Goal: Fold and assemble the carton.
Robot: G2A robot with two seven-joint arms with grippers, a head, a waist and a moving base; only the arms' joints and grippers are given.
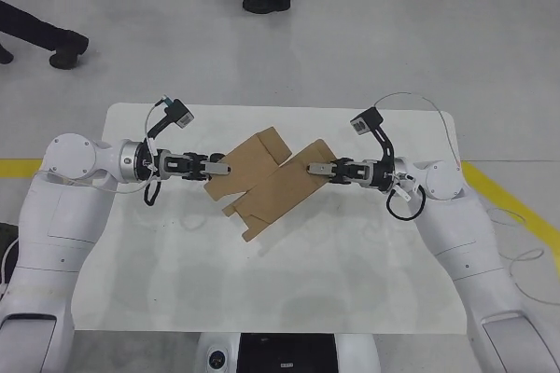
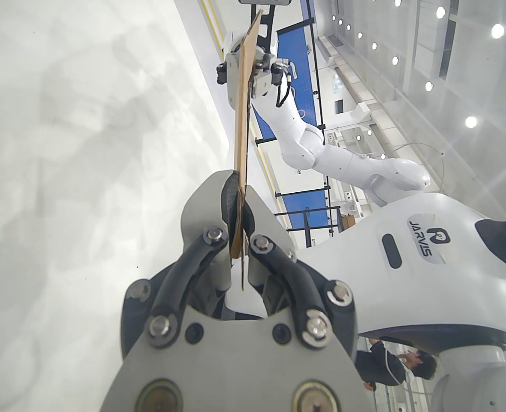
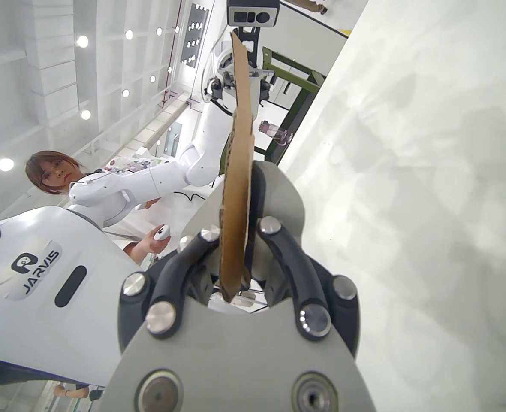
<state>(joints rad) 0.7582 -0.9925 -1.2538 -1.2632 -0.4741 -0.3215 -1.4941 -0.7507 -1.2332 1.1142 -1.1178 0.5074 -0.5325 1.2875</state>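
above the middle of the table (image 1: pixel 168 280), the carton (image 1: pixel 266 182) is hanging as a mostly flat sheet of brown cardboard, its broad face looking upward. the left gripper (image 1: pixel 226 171) is clamping one end of the sheet over the table's left half. the right gripper (image 1: pixel 310 169) is clamping the opposite end over the table's right half. both wrist views are showing the cardboard edge-on, pinched between closed jaws and running toward the other arm. the sheet seems to be floating clear of the tabletop rather than lying on it, though the gap is hard to judge.

gripping it by two ends like this is probably serving to hold the blank taut and level, so the panels can be brought together along their creases without sagging. no panel is standing up yet, so the folding is looking barely begun. stepped flaps are sticking out toward the table's far edge and a narrow tab toward its near edge, with a far flap bent at its crease.

beside the table, a yellow floor line (image 1: pixel 5 168) is running past both side edges. what is standing in the way is mostly the grips themselves. with both ends clamped, neither arm is free to push a flap, so one side will likely be needing to let go or press the sheet against the tabletop.
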